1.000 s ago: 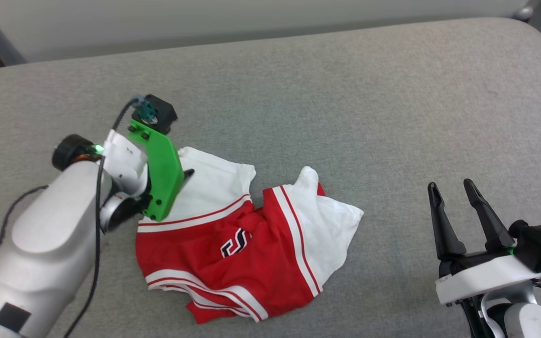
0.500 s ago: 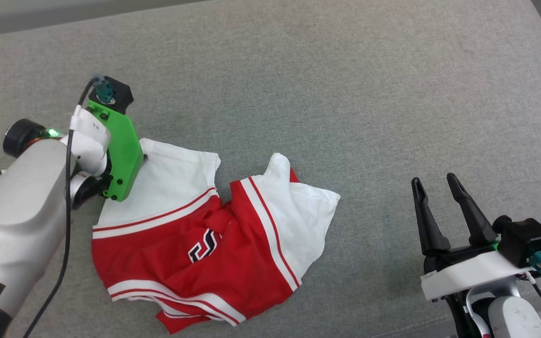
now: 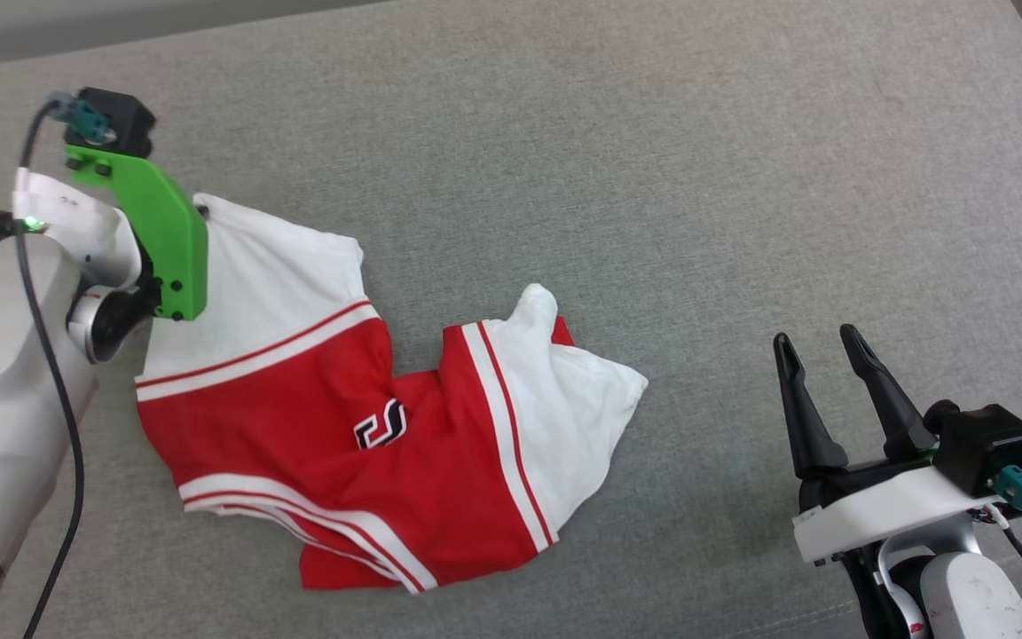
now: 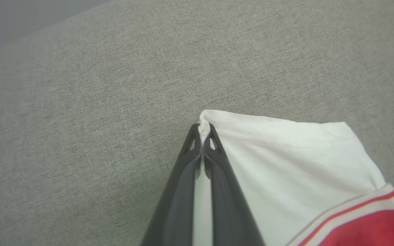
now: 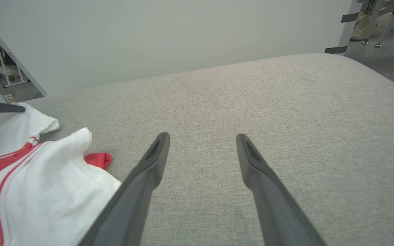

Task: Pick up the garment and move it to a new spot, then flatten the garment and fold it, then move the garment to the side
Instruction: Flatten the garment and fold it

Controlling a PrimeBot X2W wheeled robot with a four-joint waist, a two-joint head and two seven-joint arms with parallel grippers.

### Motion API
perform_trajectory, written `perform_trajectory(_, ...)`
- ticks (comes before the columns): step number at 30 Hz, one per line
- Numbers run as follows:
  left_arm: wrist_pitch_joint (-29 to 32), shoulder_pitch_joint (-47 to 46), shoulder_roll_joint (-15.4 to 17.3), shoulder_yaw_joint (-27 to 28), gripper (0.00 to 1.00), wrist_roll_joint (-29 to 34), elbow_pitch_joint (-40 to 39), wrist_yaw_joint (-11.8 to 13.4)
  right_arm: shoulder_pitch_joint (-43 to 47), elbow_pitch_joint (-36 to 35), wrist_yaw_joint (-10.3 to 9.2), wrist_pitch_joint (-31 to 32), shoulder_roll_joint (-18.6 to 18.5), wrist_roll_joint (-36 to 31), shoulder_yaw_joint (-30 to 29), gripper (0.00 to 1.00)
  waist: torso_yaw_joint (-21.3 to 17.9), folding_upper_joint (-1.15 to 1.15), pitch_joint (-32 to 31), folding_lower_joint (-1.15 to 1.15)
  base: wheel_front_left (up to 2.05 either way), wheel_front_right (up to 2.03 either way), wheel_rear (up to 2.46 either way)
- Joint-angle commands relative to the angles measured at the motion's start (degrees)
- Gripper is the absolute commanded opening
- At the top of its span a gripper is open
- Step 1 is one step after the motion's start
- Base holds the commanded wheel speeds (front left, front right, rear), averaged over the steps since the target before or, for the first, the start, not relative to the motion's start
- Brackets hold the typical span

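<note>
- The crumpled red jersey-style T-shirt with white sleeves lies on the grey woven fabric surface, left of centre in the head view.
- Its long axis runs from 10 o'clock to 4 o'clock.
- The left gripper has its fingers clamped on the white sleeve corner at the 10 o'clock end.
- The right gripper, fingers apart, hangs well clear at the shirt's 3 o'clock.

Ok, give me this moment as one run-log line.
left tool: shut on garment sleeve corner | right tool: open, empty, clear of garment | garment: crumpled on grey cushion, unfolded
</note>
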Motion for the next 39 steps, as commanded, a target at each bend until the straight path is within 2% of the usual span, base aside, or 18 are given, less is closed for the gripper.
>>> perform_trajectory(1, -1.3, -1.1, 0.3, 0.8, 0.0, -0.3, 0.7, 0.8, -0.5, 0.2, -0.04, 0.3, -0.2, -0.4, -0.1, 1.0, 1.1, 0.0, -1.1, 0.0, 0.0, 0.0, 0.0)
perform_trajectory(11, -6.4, 5.7, 1.9, 4.6, 0.0, -4.7, 5.0, 2.2, 0.8, 0.6, -0.04, 2.9, -0.3, -0.8, -1.0, 1.0, 4.6, 0.0, -3.5, 0.0, 0.0, 0.0, 0.0)
perform_trajectory(19, -10.8, 14.6, 0.7, 6.0, 0.0, -7.7, 3.2, 3.2, 2.0, 0.8, -0.04, 4.9, -0.3, -1.2, -2.0, 1.0, 6.7, 0.0, -4.8, 0.0, 0.0, 0.0, 0.0)
perform_trajectory(20, -11.2, 15.3, 0.5, 6.0, 0.15, -7.9, 2.8, 3.2, 2.1, 0.8, -0.04, 5.1, -0.3, -1.2, -2.1, 1.0, 6.9, 0.0, -4.9, 0.0, 0.0, 0.0, 0.0)
perform_trajectory(21, -12.2, 15.9, 0.3, 6.0, 0.74, -7.8, 2.2, 3.3, 2.2, 0.8, -0.04, 5.3, -0.3, -1.3, -2.1, 1.0, 7.1, 0.0, -4.9, 0.0, 0.0, 0.0, 0.0)
perform_trajectory(22, -13.3, 16.1, 0.1, 6.2, 1.0, -7.8, 1.7, 3.3, 2.2, 0.8, -0.04, 5.5, -0.3, -1.3, -2.1, 1.0, 7.2, 0.0, -5.0, 0.0, 0.0, 0.0, 0.0)
perform_trajectory(29, -25.6, 16.1, -0.4, 6.6, 1.0, -4.2, -3.1, 2.8, 2.7, 0.7, -0.04, 6.3, -0.4, -1.4, -2.6, 1.0, 8.5, 0.0, -6.6, 0.0, 0.0, 0.0, 0.0)
perform_trajectory(30, -30.6, 16.7, -0.3, 6.1, 1.0, -2.1, -5.8, 2.3, 3.3, 0.8, -0.04, 6.6, -0.5, -1.4, -2.9, 1.0, 9.1, 0.0, -7.9, 0.0, 0.0, 0.0, 0.0)
perform_trajectory(31, -32.7, 17.1, -0.3, 6.0, 1.0, -1.4, -7.0, 2.3, 3.6, 0.8, -0.04, 6.8, -0.5, -1.4, -3.1, 1.0, 9.4, 0.0, -8.5, 0.0, 0.0, 0.0, 0.0)
perform_trajectory(34, -36.4, 19.0, -0.4, 6.8, 1.0, 0.0, -11.0, 3.3, 4.5, 0.6, -0.04, 7.3, -0.6, -1.3, -3.7, 1.0, 10.2, 0.0, -10.0, 0.0, 0.0, 0.0, 0.0)
perform_trajectory(39, -38.0, 25.6, -1.5, 10.8, 1.0, 4.6, -22.4, 5.6, 6.4, 0.1, -0.04, 8.5, -0.9, -1.2, -4.3, 1.0, 11.7, 0.0, -12.3, 0.0, 0.0, 0.0, 0.0)
